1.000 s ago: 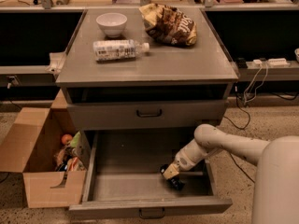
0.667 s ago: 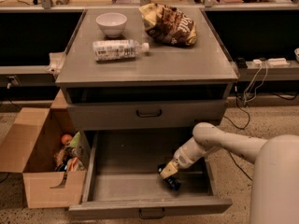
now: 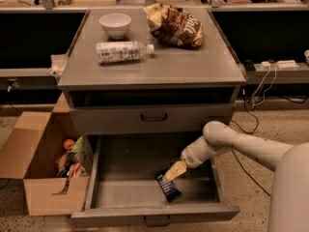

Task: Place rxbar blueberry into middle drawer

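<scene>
Claw (image 3: 172,172), shifted slightly left, touches the rxbar blueberry (image 3: 169,187) lying in the middle drawer (image 3: 120,212); grip indiscernible, withdrawal remains.

Cream pincer (image 3: 171,174), lower centre of frame, just above dark navy, pale-printed rxbar blueberry (image 3: 169,189); middle drawer (image 3: 120,212) plain grey.

Arm (image 3: 246,146): you see a smooth white tube, bulbous at the joint.
Wrist (image 3: 195,154): grey-white, tapering.
Shell (image 3: 289,192): broad, rounded, white.
Gripper (image 3: 172,172): pale cream wedge, inside the middle drawer (image 3: 154,211).
</scene>
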### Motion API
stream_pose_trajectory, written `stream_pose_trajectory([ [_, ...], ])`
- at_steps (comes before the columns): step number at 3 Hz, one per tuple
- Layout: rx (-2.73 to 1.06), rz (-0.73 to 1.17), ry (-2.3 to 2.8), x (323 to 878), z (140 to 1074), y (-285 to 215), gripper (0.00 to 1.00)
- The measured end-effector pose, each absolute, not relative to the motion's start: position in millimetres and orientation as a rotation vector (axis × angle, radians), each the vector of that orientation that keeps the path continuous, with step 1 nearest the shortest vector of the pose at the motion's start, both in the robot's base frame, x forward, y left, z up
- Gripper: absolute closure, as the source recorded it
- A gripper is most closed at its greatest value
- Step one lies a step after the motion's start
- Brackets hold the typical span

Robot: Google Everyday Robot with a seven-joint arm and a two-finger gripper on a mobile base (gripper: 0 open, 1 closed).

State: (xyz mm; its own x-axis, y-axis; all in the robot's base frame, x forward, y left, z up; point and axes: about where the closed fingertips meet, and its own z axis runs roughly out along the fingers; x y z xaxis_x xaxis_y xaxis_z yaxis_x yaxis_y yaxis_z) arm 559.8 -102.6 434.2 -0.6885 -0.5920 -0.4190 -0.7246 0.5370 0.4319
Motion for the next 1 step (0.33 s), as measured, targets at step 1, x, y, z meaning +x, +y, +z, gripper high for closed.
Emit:
stream_pose_trajectory([
  [1, -1.107, 0.866, 2.468, 567.9, 462.6, -108.3, 0.0],
])
